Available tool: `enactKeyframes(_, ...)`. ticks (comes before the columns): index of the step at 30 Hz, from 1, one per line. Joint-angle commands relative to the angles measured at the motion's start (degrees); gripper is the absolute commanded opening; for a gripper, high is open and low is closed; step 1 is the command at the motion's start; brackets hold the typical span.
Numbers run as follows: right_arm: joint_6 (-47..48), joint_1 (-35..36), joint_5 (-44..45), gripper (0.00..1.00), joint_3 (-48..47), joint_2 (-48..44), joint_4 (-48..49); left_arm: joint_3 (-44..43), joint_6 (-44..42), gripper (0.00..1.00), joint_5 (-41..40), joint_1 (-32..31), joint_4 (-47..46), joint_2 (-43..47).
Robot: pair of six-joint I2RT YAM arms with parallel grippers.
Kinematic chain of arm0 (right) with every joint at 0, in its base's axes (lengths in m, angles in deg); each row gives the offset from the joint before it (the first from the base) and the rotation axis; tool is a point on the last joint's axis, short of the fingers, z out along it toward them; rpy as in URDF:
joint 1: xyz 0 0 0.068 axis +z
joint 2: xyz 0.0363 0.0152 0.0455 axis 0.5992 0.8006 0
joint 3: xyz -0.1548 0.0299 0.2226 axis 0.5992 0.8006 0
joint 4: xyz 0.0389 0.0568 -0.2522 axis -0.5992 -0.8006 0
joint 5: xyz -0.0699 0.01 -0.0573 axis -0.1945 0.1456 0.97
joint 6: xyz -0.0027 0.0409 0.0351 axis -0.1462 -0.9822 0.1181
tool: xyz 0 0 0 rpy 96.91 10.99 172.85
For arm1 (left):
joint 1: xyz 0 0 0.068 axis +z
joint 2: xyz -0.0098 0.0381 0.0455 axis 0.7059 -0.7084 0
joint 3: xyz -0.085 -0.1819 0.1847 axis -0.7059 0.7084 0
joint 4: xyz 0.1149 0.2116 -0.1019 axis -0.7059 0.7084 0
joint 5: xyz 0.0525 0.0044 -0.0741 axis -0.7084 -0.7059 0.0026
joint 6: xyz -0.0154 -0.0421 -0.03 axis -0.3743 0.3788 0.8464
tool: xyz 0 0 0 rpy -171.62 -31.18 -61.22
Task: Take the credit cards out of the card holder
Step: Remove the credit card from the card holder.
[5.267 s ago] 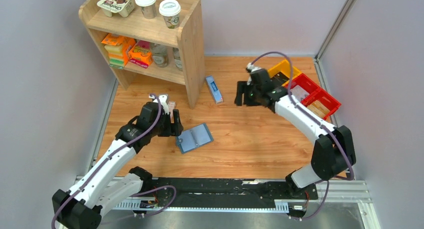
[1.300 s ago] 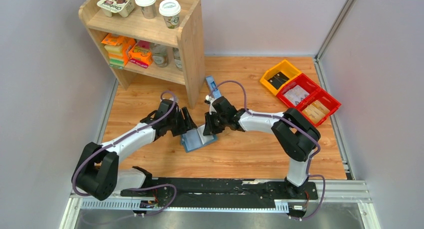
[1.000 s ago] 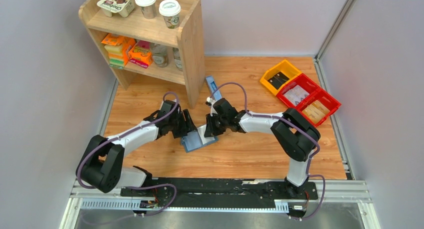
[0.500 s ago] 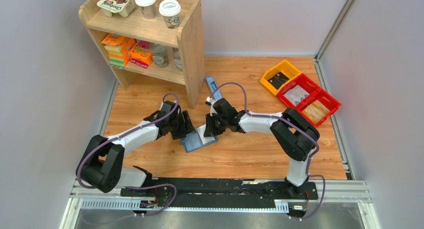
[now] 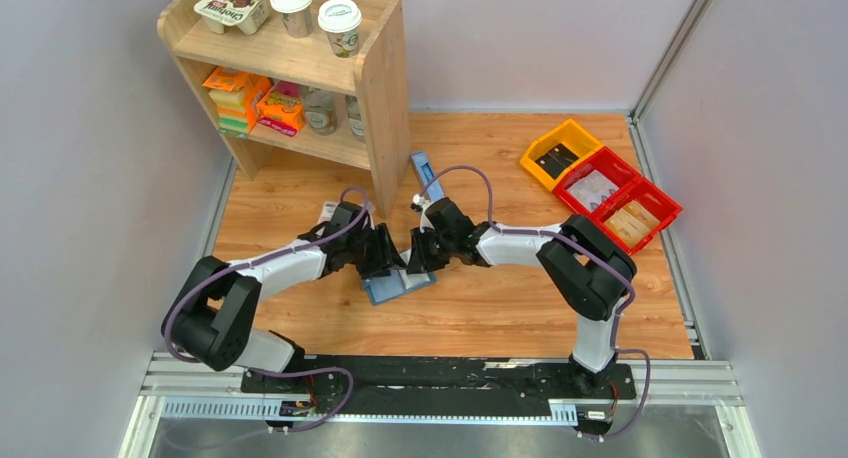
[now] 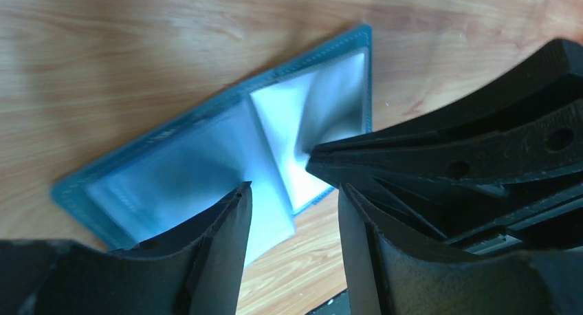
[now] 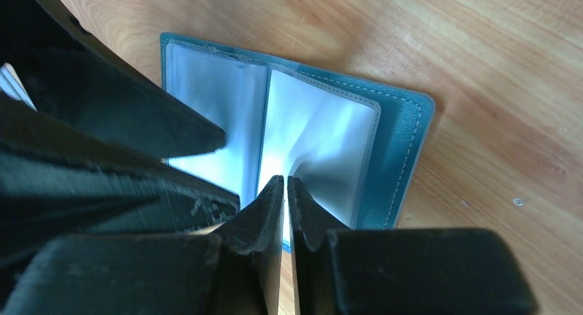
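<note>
The teal-blue card holder [image 5: 392, 285] lies open on the wooden table, its pale clear sleeves [image 7: 323, 150] facing up. My right gripper [image 7: 285, 179] comes down on its middle fold, shut on a sleeve that puckers up into its tips. The left gripper [image 6: 293, 188] is open, its fingers [image 6: 220, 246] straddling the holder's near edge [image 6: 275, 219], close beside the right gripper's fingers [image 6: 454, 157]. In the top view both grippers [image 5: 385, 263] [image 5: 413, 261] meet over the holder. No credit cards show distinctly inside the sleeves.
A wooden shelf [image 5: 380, 78] with cups and packs stands at the back left. A long blue-and-white box [image 5: 428, 178] lies by its foot. Yellow [image 5: 580, 135] and red bins [image 5: 662, 200] sit at the back right. A small pale flat piece [image 5: 328, 210] lies behind the left arm.
My left gripper has slid right over the holder, up against the right gripper, and its jaws have narrowed a little. The right gripper has come down onto the holder's fold.
</note>
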Motion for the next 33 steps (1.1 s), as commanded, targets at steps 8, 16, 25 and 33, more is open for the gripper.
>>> enactKeyframes(8,2.37,0.63,2.21,0.27,-0.45,-2.82,-1.07,-4.92,-4.63,0.66,-12.24,-0.29,10.98,12.31)
enactKeyframes(16,8.26,5.81,11.79,0.62,-9.05,-3.80,-11.98,-2.74,-8.41,0.66,-20.36,0.50,21.54,16.37)
enactKeyframes(25,9.85,10.82,18.21,0.73,-16.88,0.77,-18.32,1.23,-6.83,0.50,-17.11,1.55,19.52,16.20)
enactKeyframes(33,10.12,13.29,21.29,0.75,-21.72,6.13,-21.57,4.21,-6.30,0.24,-15.26,2.26,16.98,14.88)
